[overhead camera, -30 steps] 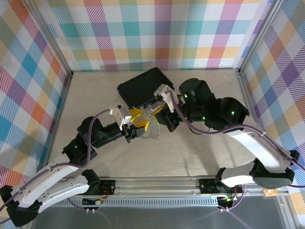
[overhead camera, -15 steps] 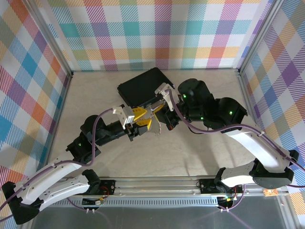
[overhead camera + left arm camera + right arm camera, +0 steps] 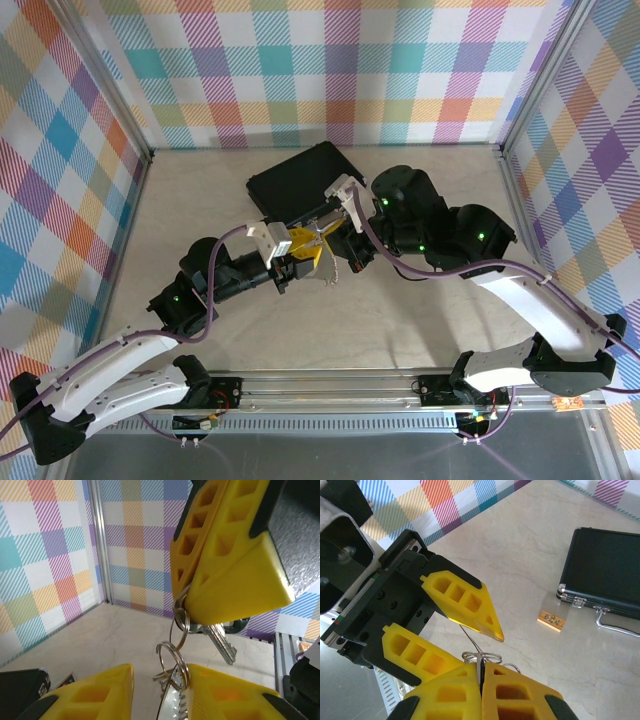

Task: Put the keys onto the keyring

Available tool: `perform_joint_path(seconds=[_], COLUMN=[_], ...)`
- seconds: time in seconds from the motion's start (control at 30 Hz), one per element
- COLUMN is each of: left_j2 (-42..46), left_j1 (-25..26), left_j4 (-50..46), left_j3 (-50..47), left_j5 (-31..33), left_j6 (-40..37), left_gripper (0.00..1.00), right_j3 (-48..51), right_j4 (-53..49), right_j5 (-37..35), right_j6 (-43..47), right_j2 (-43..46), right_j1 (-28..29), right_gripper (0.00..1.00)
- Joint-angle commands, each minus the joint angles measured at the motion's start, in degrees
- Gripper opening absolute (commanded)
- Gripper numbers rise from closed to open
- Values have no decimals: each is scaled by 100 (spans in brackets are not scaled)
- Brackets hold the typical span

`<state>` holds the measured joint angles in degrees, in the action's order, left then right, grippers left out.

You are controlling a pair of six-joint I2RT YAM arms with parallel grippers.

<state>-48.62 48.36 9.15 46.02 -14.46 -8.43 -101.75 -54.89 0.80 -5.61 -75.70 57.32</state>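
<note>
Top external, near edge: both arm bases sit on the metal rail (image 3: 330, 385); the left arm reaches up from the lower left and the right arm curves in from the lower right. The two tools meet above the middle of the table (image 3: 200, 200).
Left gripper (image 3: 159, 677): jaws apart, pointing at the right tool. Its two yellow fingers (image 3: 462, 602) stand either side of the hanging rings. One finger looks to be just against them, but I cannot tell whether there is real contact.
Keyring (image 3: 172, 665): a small cluster of linked silver split rings, off the table, hanging in the gap between the left fingers. Its top loop runs up into the tip of the right tool. A toothed silvery piece shows just below the cluster, too cut off to identify.
Key (image 3: 221, 642): slim and silver, its blade slanting down and out from under the right fingers beside the top loop. Its head is hidden in the pinch.
Right gripper (image 3: 481, 672): fingers pressed together, clamped on the head end of the key where the top ring loop joins it.
Wooden block (image 3: 551, 621): small and tan, lying flat on the table, just beside the case's handle side and apart from both tools.
Black case (image 3: 607, 575): closed, flat on the table beyond the tools, its silver handle (image 3: 617, 626) facing the block.
Walls (image 3: 320, 70): bright plaid panels around the table.
</note>
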Motion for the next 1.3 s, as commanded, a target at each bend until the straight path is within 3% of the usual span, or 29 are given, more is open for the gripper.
perform_joint_path(seconds=[0.0,0.1,0.47,0.9,1.27], left_j2=[60,48,-25,231,361], left_j1=[84,82,79,83,82], left_j4=[333,312,316,166,115], left_j3=[222,247,269,333,320], left_j5=[-58,-71,-112,-273,-475], left_j6=[-29,-28,-77,-305,-343], left_gripper=[27,17,0,0,0], right_j3=[33,42,68,-35,-327], right_j4=[242,260,234,-231,-622], right_j5=[-27,-18,4,-465,-402], right_j6=[-99,-99,-142,-401,-683], right_j2=[99,99,164,27,-285], right_j1=[-55,-56,-67,-134,-317], right_gripper=[0,0,0,0,0])
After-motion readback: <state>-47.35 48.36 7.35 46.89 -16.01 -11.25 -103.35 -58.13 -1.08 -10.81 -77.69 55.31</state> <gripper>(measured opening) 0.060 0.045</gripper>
